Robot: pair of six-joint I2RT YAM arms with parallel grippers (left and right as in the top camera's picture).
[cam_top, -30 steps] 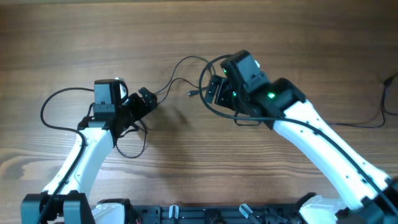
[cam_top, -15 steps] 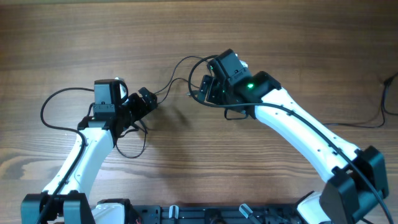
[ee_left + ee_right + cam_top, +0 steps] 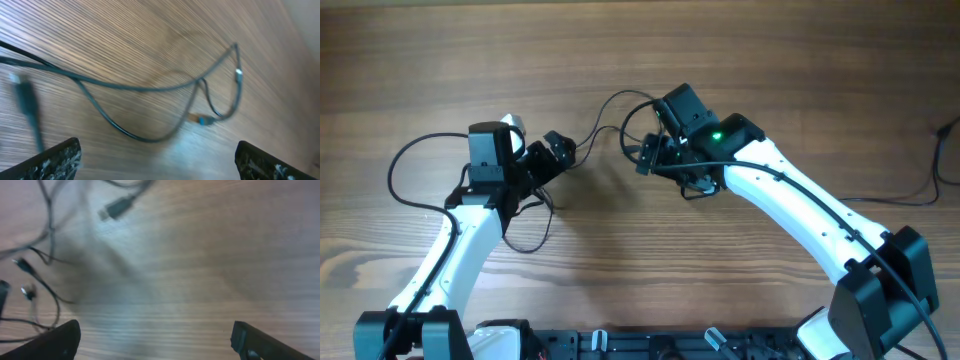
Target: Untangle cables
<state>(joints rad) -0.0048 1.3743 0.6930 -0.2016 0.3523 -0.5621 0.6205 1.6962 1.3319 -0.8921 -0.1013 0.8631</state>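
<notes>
The cables (image 3: 125, 88) run lengthwise from just ahead of the left gripper (image 3: 557, 148) toward the right gripper (image 3: 646, 156); both jaws gape wide, empty; the right gripper has edged nearer them

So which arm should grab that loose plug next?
Probably right: the right gripper is open with the plug just ahead. The left gripper, also open, sits farther from it.

One left tool (image 3: 558, 152), one right tool (image 3: 646, 157), at least two cables (image 3: 599, 129).
</notes>
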